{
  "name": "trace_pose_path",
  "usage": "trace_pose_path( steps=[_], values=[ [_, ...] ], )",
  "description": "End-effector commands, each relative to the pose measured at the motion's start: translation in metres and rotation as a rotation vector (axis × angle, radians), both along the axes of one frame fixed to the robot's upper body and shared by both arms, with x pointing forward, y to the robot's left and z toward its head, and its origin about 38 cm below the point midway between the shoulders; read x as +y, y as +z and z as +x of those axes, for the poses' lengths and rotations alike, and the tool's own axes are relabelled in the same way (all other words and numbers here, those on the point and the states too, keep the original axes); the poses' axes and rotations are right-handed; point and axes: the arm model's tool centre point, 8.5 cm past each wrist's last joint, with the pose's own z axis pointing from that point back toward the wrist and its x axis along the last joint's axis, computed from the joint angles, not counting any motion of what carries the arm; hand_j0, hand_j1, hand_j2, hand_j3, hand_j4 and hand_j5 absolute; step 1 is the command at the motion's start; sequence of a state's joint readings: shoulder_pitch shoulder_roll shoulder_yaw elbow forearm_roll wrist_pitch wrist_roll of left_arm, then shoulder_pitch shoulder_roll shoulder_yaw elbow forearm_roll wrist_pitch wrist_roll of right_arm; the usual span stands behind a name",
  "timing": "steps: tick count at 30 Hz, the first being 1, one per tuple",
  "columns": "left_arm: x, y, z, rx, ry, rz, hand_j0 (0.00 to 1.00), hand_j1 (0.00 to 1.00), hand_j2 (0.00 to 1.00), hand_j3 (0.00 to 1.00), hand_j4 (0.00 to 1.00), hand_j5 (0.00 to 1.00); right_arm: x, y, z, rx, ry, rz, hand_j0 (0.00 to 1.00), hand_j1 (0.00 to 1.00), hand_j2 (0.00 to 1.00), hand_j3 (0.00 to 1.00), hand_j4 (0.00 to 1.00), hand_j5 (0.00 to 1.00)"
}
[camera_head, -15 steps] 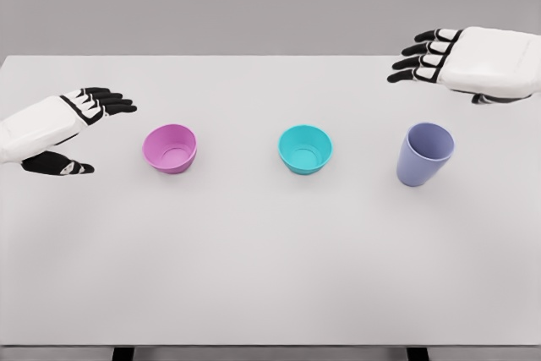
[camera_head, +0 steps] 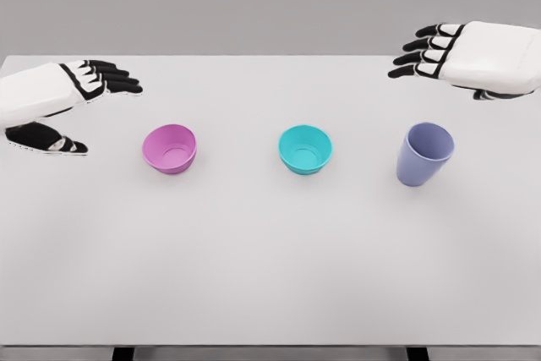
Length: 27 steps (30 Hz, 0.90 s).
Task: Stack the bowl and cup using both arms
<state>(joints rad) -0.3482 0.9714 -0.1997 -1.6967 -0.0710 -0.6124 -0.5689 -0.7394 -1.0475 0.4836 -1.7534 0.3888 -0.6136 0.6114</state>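
Observation:
Three vessels stand in a row on the white table [camera_head: 270, 251]. A pink bowl [camera_head: 170, 148] is on the left, a teal bowl [camera_head: 305, 149] in the middle, and a lavender cup [camera_head: 423, 154] upright on the right. My left hand [camera_head: 89, 107] hovers left of and above the pink bowl, fingers spread and thumb apart, holding nothing. My right hand [camera_head: 423, 52] floats above and behind the lavender cup, fingers extended toward the left, empty.
The table's front edge runs along the bottom of the view, with dark legs [camera_head: 122, 352] showing below. A plain grey wall lies behind the far edge.
My left hand has risen and shifted slightly back. My right hand has lifted a little. The bowls and cup have not moved.

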Motion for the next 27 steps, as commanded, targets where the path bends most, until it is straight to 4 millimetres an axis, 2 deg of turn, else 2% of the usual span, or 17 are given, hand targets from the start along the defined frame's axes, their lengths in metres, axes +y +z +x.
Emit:
trace_pose_path(
  steps=[1, 2, 4, 5, 8, 10, 12, 14, 20, 25, 27],
  values=[
    [-0.010, 0.001, -0.005, 0.014, -0.041, 0.030, 1.00, 1.00, 1.00, 1.00, 1.00, 1.00, -0.003, 0.005, -0.001, -0.004, -0.008, 0.008, 1.00, 1.00, 1.00, 1.00, 1.00, 1.00],
    [-0.013, -0.003, -0.006, 0.013, -0.046, 0.057, 1.00, 1.00, 1.00, 1.00, 1.00, 1.00, -0.003, 0.003, -0.001, 0.000, -0.007, 0.008, 1.00, 1.00, 1.00, 1.00, 1.00, 1.00],
    [-0.018, -0.020, 0.004, 0.091, 0.064, 0.120, 1.00, 1.00, 1.00, 1.00, 1.00, 1.00, -0.005, 0.000, 0.000, 0.012, -0.013, 0.007, 1.00, 1.00, 1.00, 1.00, 1.00, 1.00],
    [-0.025, -0.020, 0.011, 0.103, 0.085, 0.138, 1.00, 1.00, 1.00, 1.00, 1.00, 1.00, -0.006, 0.000, 0.000, 0.010, -0.015, 0.009, 1.00, 1.00, 1.00, 1.00, 1.00, 1.00],
    [-0.059, -0.026, 0.029, 0.171, 0.084, 0.214, 1.00, 1.00, 1.00, 1.00, 1.00, 1.00, -0.001, 0.001, 0.001, 0.006, -0.004, 0.019, 1.00, 1.00, 1.00, 1.00, 1.00, 1.00],
    [-0.070, -0.039, 0.033, 0.240, 0.118, 0.250, 1.00, 1.00, 1.00, 1.00, 1.00, 1.00, -0.003, -0.001, 0.002, 0.012, -0.011, 0.021, 1.00, 1.00, 1.00, 1.00, 1.00, 1.00],
    [-0.073, -0.043, 0.035, 0.263, 0.134, 0.265, 1.00, 1.00, 1.00, 1.00, 1.00, 1.00, 0.000, -0.003, 0.004, 0.014, -0.005, 0.032, 1.00, 1.00, 1.00, 1.00, 1.00, 1.00],
    [-0.068, -0.049, 0.037, 0.298, 0.196, 0.277, 1.00, 1.00, 1.00, 1.00, 1.00, 1.00, -0.002, -0.004, 0.004, 0.018, -0.010, 0.030, 1.00, 1.00, 1.00, 1.00, 1.00, 1.00],
    [-0.073, -0.049, 0.037, 0.289, 0.192, 0.291, 1.00, 1.00, 1.00, 1.00, 1.00, 1.00, 0.000, -0.005, 0.004, 0.021, -0.007, 0.031, 1.00, 1.00, 1.00, 1.00, 1.00, 1.00],
    [-0.080, -0.053, 0.038, 0.263, 0.182, 0.318, 1.00, 1.00, 1.00, 1.00, 1.00, 1.00, -0.001, -0.005, 0.005, 0.022, -0.010, 0.031, 1.00, 1.00, 1.00, 1.00, 1.00, 1.00],
    [-0.091, -0.056, 0.041, 0.232, 0.173, 0.334, 0.99, 0.99, 0.99, 0.99, 0.99, 0.99, 0.000, -0.007, 0.005, 0.026, -0.007, 0.032, 1.00, 1.00, 1.00, 1.00, 1.00, 1.00]
  ],
)
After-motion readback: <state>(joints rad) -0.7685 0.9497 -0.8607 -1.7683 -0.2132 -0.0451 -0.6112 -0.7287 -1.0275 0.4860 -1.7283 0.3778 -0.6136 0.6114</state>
